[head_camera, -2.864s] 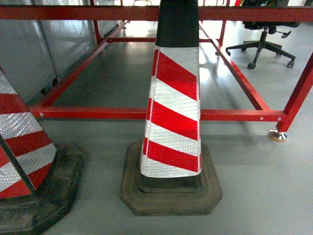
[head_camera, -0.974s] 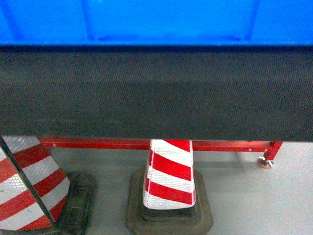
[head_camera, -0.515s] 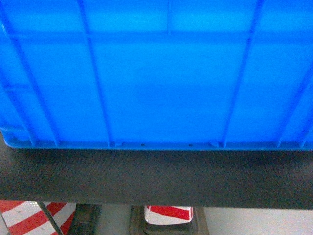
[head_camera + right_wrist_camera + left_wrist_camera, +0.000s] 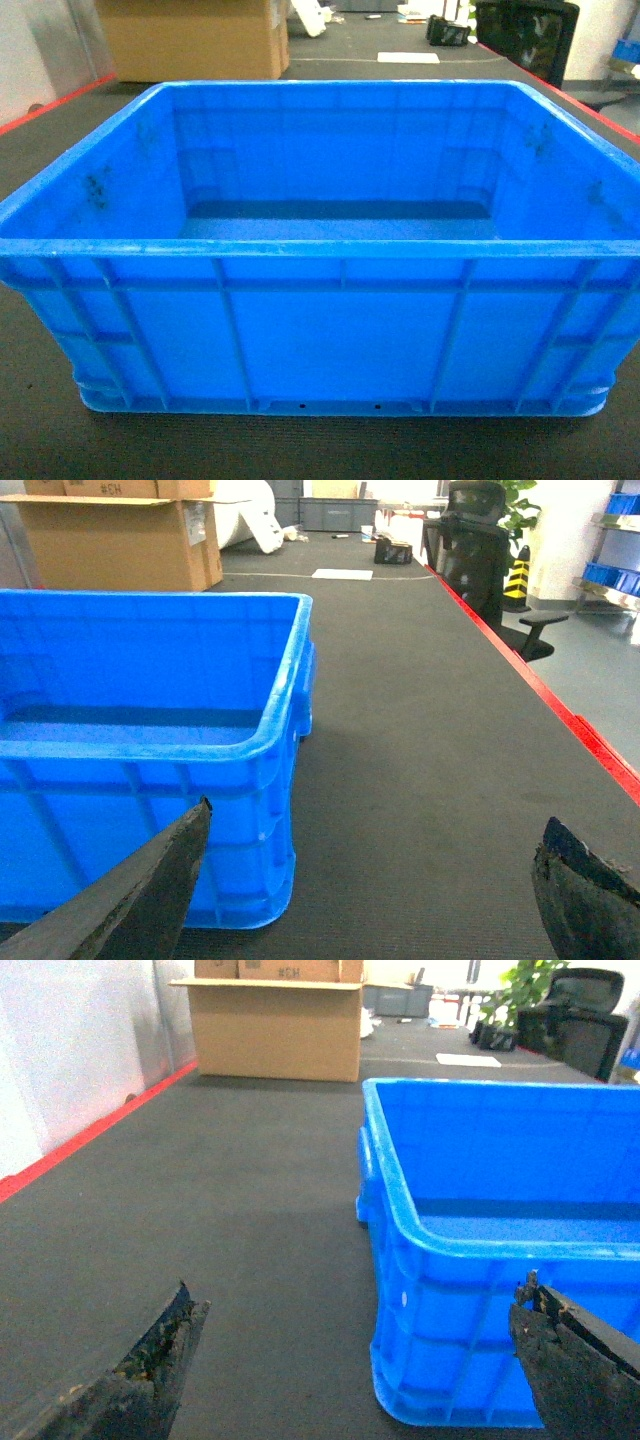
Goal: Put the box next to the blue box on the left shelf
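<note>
Box (image 4: 320,330): empty, at table's (image 4: 200,1220) near edge; left gripper (image 4: 350,1370) and right gripper (image 4: 370,880) spread wide, flanking its corners for lifting.

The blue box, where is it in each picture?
Head: the box fills the middle.
Left wrist: its corner is at the right.
Right wrist: its corner is at the left.
Shared landmark: the cardboard box behind it.
</note>
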You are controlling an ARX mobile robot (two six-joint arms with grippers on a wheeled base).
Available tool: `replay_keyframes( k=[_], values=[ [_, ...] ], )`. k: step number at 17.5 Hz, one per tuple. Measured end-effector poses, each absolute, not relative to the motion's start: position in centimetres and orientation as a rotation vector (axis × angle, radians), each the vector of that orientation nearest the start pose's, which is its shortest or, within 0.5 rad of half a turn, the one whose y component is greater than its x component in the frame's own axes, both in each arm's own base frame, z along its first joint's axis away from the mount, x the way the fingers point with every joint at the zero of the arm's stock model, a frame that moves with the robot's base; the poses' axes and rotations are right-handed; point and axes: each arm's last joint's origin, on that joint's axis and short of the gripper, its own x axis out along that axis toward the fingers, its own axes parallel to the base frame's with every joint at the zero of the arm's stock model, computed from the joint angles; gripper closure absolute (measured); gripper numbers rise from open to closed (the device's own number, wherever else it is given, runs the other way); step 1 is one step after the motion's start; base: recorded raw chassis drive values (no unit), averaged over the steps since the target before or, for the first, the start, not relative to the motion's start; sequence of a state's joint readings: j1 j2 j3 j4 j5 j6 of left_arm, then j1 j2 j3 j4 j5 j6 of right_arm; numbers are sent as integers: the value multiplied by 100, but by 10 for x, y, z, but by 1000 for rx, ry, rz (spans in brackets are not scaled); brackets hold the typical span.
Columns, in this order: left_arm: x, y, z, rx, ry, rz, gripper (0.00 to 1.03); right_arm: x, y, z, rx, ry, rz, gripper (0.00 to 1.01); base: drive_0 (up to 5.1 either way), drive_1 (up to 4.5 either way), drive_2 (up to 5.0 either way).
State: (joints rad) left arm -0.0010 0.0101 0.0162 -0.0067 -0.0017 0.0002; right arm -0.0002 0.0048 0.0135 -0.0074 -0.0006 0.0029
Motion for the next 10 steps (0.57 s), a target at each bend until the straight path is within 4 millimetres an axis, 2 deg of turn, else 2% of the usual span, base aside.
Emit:
replay_keyframes(
  k=[10],
  values=[
    [97,0,168,1,-1,0,5,97,0,167,2,-3,0,3,0,0,0]
  ],
)
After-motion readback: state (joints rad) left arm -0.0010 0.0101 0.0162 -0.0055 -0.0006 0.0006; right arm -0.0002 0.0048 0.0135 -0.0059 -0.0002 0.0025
